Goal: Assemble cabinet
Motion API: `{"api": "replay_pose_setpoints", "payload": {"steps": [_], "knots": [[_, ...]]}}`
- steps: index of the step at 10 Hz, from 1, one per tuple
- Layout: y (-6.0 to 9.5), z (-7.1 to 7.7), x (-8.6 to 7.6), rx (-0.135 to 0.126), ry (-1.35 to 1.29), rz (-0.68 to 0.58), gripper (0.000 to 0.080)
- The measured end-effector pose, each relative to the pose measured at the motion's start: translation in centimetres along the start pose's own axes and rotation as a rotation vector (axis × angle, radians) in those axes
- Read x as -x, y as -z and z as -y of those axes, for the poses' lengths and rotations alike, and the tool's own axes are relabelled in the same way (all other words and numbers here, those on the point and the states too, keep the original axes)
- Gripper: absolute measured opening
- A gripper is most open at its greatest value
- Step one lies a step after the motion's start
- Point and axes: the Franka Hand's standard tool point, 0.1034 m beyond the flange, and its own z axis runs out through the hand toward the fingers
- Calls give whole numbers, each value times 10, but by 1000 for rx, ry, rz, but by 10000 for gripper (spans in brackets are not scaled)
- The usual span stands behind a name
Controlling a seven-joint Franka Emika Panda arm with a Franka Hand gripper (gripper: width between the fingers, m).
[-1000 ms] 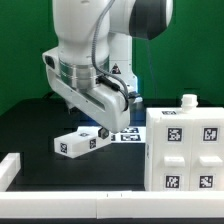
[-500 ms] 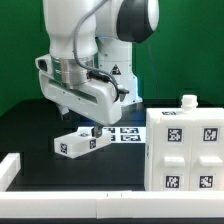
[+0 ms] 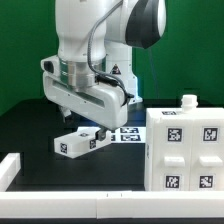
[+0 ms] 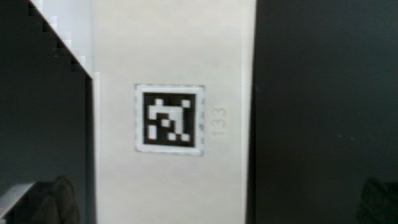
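Cabinet in pieces, mid-assembly. At the exterior view's lower left, a white rail (image 3: 10, 166) edges the black bench (image 3: 30, 130); its purpose is unclear.

Left of centre: small tagged block (image 3: 79, 143), lying flat on the bench, loose. Gripper (image 3: 90, 128) hangs directly over it, arm leaning in from above. The wrist view shows a long white face with one square tag, centred, presumably this block. The dark fingers (image 4: 43, 200) stand wide of its long edges, spread apart and gripping nothing.

Centre, just behind the block: marker board (image 3: 126, 132), flat on the bench.

Right of frame: box shell (image 3: 185, 150), upright, tagged front toward the camera, small white peg (image 3: 187, 100) on top. It sits apart from the block.

Step in hand, my reading: lining up to pick the block. Next move calls for a straight descent that keeps the block centred, then closing across its narrow width. After that, a lift and a carry rightward to the shell, clear of the marker board.
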Motion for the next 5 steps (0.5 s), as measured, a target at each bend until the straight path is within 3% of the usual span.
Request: {"api": "replay_pose_setpoints", "payload": {"steps": [3, 5], "knots": [[-7, -10, 10, -21, -8, -103, 797], [-11, -13, 9, -15, -7, -108, 797]]}}
